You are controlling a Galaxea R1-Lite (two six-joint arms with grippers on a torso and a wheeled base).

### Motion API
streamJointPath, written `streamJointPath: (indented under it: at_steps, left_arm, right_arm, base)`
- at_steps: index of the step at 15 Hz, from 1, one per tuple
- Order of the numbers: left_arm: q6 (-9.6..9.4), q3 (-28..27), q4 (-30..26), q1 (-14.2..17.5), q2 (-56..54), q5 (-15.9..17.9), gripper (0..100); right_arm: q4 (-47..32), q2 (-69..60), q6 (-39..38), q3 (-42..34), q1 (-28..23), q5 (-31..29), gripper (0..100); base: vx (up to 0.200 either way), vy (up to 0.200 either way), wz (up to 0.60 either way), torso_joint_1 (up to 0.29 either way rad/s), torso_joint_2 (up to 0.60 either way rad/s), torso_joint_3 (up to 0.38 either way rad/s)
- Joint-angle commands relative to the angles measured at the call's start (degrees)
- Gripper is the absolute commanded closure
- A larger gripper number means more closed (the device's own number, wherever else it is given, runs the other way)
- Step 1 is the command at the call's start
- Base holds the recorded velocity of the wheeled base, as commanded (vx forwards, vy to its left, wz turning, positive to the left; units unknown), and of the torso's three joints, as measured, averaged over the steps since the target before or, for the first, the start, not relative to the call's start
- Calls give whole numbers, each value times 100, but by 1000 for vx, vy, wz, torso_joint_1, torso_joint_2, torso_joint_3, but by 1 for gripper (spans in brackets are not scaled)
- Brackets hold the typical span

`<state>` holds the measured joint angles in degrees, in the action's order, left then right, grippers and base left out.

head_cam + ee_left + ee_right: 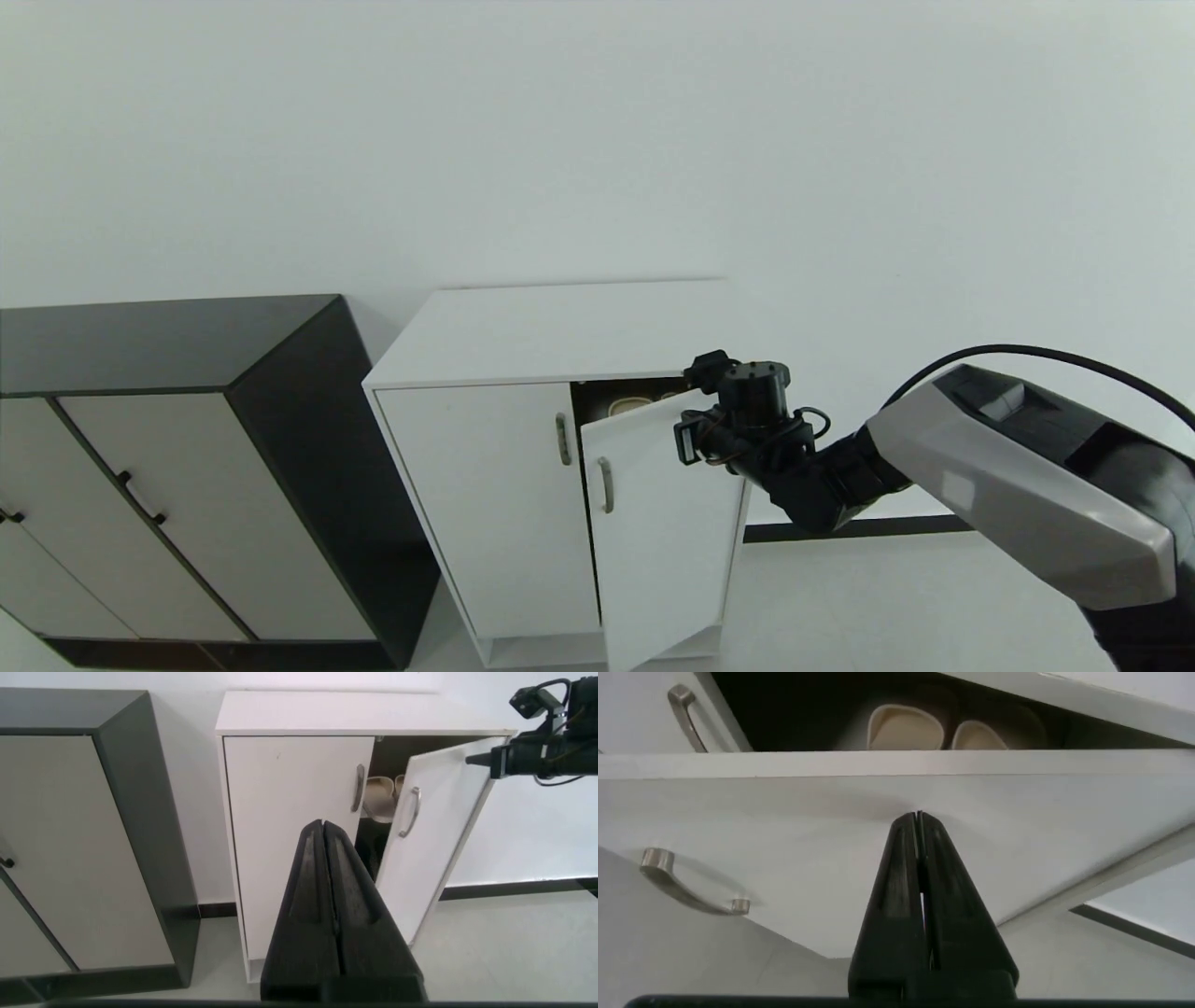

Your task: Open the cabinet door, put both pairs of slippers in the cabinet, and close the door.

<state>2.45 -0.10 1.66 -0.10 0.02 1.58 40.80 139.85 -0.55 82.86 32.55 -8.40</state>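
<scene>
no readable text, labels or signs

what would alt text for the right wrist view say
The right gripper, fingers shut, points at the top edge of a half-open white cabinet door. Beige slippers sit inside the dark cabinet beyond it.

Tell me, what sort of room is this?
Likely a home-style hallway or test room: a white cabinet with slippers inside behind its half-open door, a dark cabinet beside it, and a bare white wall.

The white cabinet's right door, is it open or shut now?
Partly open: the white right door stands angled outward, and beige slippers show through the gap.
</scene>
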Motion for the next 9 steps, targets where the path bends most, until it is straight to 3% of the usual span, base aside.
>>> streamJointPath:
  at_steps: [1,9]
  left_arm:
    - [1,1,10,1,6,0,100]
    - [1,1,1,1,6,0,100]
  right_arm:
    - [-11,244,-7,319,-64,-4,100]
    - [-64,517,-15,802,-293,-21,100]
  base:
    - [0,0,0,0,0,0]
    - [0,0,0,0,0,0]
